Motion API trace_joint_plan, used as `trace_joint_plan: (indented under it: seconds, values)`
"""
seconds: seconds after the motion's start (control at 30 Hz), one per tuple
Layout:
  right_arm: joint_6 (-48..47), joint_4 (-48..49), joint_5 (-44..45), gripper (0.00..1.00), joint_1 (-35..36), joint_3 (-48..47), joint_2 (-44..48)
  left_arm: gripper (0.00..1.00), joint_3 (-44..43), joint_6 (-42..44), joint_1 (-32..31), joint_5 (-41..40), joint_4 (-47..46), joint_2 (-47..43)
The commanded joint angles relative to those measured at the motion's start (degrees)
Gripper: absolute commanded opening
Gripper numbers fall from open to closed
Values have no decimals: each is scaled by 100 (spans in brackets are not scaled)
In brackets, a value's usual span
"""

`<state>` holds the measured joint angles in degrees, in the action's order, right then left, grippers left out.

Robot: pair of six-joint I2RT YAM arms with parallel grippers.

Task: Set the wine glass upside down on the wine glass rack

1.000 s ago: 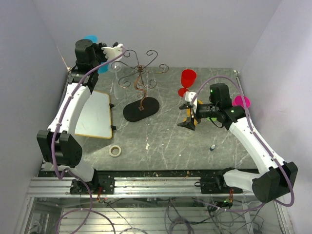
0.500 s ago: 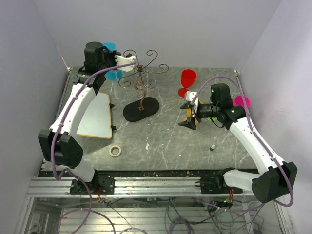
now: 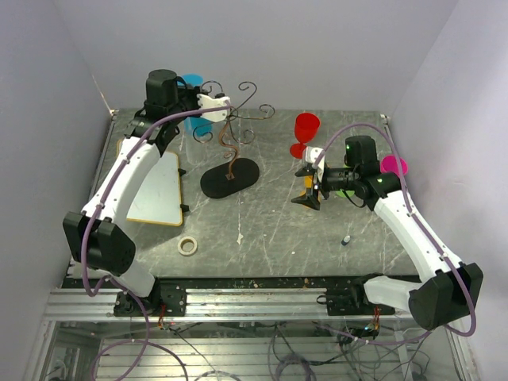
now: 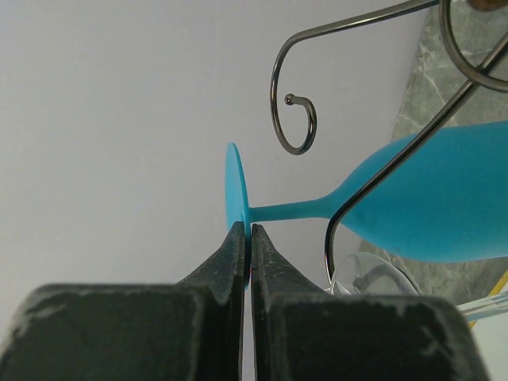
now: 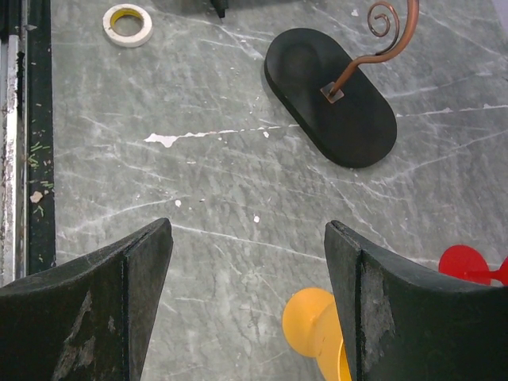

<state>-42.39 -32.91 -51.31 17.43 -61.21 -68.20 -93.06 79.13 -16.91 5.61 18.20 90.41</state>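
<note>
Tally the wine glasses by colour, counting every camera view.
Blue wine glass: 1
Red wine glass: 1
Pink wine glass, partly hidden: 1
Yellow wine glass: 1
Clear wine glass: 1
Green wine glass, partly hidden: 1
Total: 6

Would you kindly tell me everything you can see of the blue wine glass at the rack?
The blue wine glass looks like opaque turquoise plastic: a flat round foot, a thin stem, a rounded bowl. The left gripper is shut on the foot's rim, holding it aloft among the wine glass rack scrolls. One wire crosses its bowl; contact is unclear.
</note>
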Motion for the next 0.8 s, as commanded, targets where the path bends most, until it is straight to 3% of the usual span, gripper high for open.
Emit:
trace_joint_plan:
  seconds: [0.0, 0.77]
  values:
    - [38, 116, -125, 77, -53, 66, -36, 7, -192, -202, -73, 309, -46, -274]
    - [183, 190, -446, 77, -484, 92, 33, 7, 150, -459, -388, 339, -413, -327]
